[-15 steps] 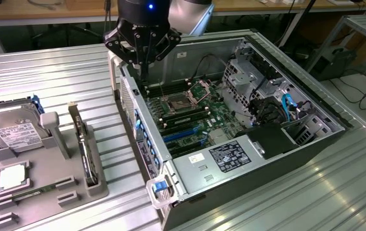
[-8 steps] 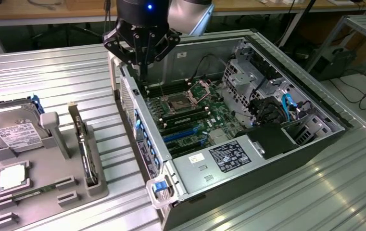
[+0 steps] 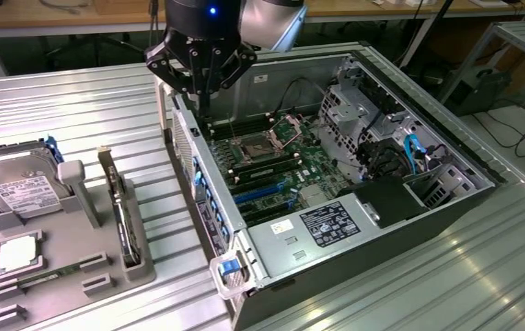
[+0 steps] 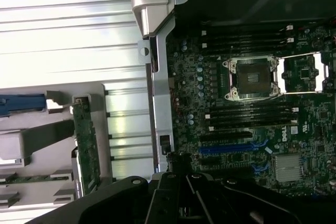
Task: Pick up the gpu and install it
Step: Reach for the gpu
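Observation:
The gpu (image 3: 121, 207) is a thin dark card standing on edge in a slot of the grey holder (image 3: 69, 289), at the exterior view's left; nothing touches it. In the wrist view the gpu (image 4: 86, 148) shows as a green-edged strip beside the case wall. My gripper (image 3: 204, 103) hangs above the rear edge of the open computer case (image 3: 272, 241), well apart from the card. Its fingers are shut together with nothing between them. The gripper (image 4: 180, 162) points down at the case's metal edge next to the motherboard (image 4: 247, 129).
A silver hard drive (image 3: 18, 183) and a small square chip (image 3: 18, 252) also sit in the holder. Inside the case are an open CPU socket (image 4: 251, 77), blue expansion slots (image 4: 231, 148), drive cages (image 3: 363, 110) and cables. Ribbed metal tabletop (image 3: 78, 117) lies around.

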You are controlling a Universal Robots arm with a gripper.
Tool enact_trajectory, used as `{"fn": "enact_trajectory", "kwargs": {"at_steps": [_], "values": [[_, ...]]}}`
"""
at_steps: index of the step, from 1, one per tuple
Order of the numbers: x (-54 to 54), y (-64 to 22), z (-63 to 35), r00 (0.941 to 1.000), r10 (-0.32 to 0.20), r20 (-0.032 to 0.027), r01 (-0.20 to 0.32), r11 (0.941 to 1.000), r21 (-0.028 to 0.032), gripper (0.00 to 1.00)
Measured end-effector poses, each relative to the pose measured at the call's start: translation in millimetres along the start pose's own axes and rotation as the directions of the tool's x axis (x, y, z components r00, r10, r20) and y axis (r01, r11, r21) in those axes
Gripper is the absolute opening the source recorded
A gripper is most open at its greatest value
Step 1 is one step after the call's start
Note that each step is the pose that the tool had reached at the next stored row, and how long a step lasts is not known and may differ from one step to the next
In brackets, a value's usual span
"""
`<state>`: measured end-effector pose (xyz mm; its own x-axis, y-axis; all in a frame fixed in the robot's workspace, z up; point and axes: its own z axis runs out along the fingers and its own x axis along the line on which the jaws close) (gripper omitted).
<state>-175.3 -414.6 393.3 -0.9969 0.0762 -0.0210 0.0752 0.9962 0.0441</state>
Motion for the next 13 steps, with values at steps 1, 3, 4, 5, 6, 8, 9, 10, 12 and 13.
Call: {"fn": "enact_trajectory", "kwargs": {"at_steps": [1, 3, 4, 5, 6, 8, 9, 10, 12, 13], "values": [[0.2, -0.2, 0.0, 1.0000, 0.000, -0.0001, 0.000, 1.0000, 0.0000, 0.11], [0.7, -0.5, -0.1, 1.0000, 0.000, -0.0003, 0.000, 1.0000, 0.0001, 0.11], [1.2, -0.8, -0.1, 1.0000, 0.000, -0.0004, 0.000, 1.0000, 0.0000, 0.11], [1.7, -1.1, -0.1, 1.0000, 0.000, -0.0005, 0.000, 1.0000, 0.0001, 0.11], [2.3, -1.5, -0.1, 1.0000, 0.000, -0.0005, 0.000, 1.0000, 0.0000, 0.11], [3.0, -1.9, -0.2, 1.0000, 0.000, -0.0006, 0.000, 1.0000, 0.0001, 0.11], [3.3, -2.1, -0.2, 1.0000, 0.000, -0.0006, 0.000, 1.0000, 0.0000, 0.11], [3.6, -2.3, -0.2, 1.0000, 0.000, -0.0007, 0.000, 1.0000, 0.0001, 0.11], [4.3, -2.6, -0.2, 1.0000, 0.000, -0.0008, 0.000, 1.0000, 0.0001, 0.11], [4.7, -2.8, -0.2, 1.0000, 0.000, -0.0008, 0.000, 1.0000, 0.0001, 0.11]]}}
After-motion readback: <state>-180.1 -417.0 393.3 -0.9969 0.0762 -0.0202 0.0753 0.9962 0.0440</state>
